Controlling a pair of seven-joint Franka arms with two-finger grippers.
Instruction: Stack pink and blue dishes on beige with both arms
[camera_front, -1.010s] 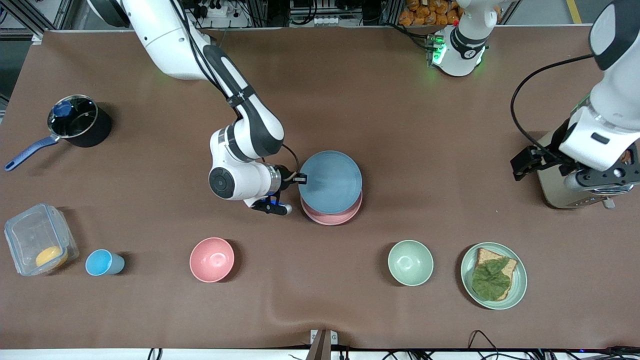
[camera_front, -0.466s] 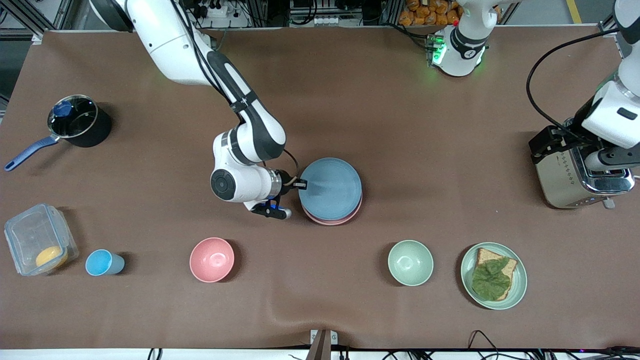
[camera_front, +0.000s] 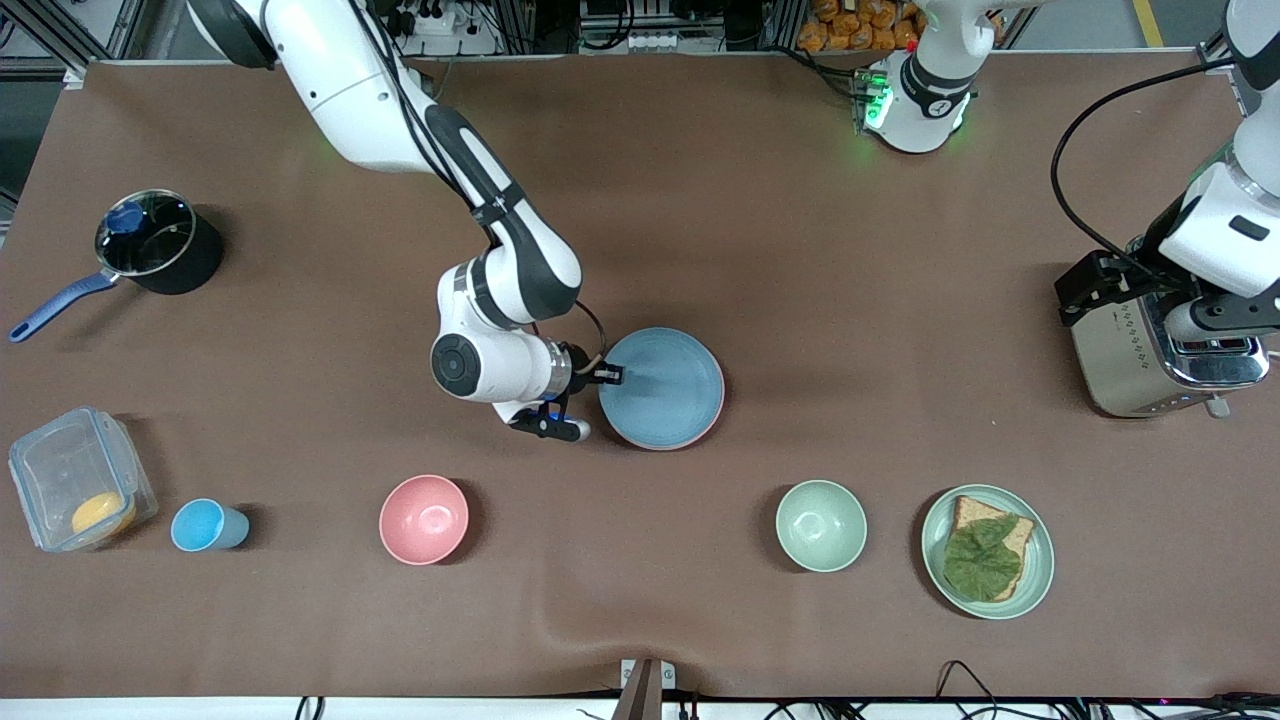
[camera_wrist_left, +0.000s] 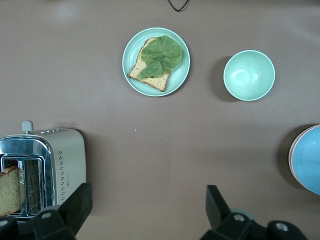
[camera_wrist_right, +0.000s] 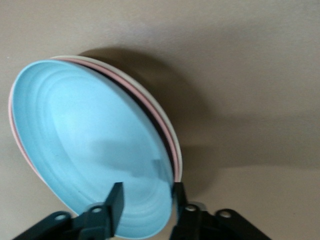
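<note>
The light blue plate (camera_front: 665, 390) (camera_wrist_right: 85, 140) lies on top of the stack in the middle of the table. It tilts slightly, with a dark gap under the rim on the gripper's side. Under it a thin edge of the pink plate (camera_front: 714, 418) (camera_wrist_right: 150, 107) shows. The beige plate's cream rim (camera_wrist_right: 173, 145) is visible only in the right wrist view. My right gripper (camera_front: 608, 376) (camera_wrist_right: 146, 195) is opening at the blue plate's rim, at the right arm's side of the stack. My left gripper (camera_front: 1088, 288) (camera_wrist_left: 145, 200) hangs open and holds nothing, over the toaster (camera_front: 1150, 360) (camera_wrist_left: 50, 160).
Nearer the front camera stand a pink bowl (camera_front: 424, 519), a blue cup (camera_front: 205, 526), a green bowl (camera_front: 821, 525) and a green plate (camera_front: 935, 530) with bread and a leaf. A lidded container (camera_front: 75, 480) and a pot (camera_front: 158, 240) sit at the right arm's end.
The right gripper has lowered the blue plate onto the pink one, so it now covers nearly all of it. The left arm drew back over the toaster, then held still.
</note>
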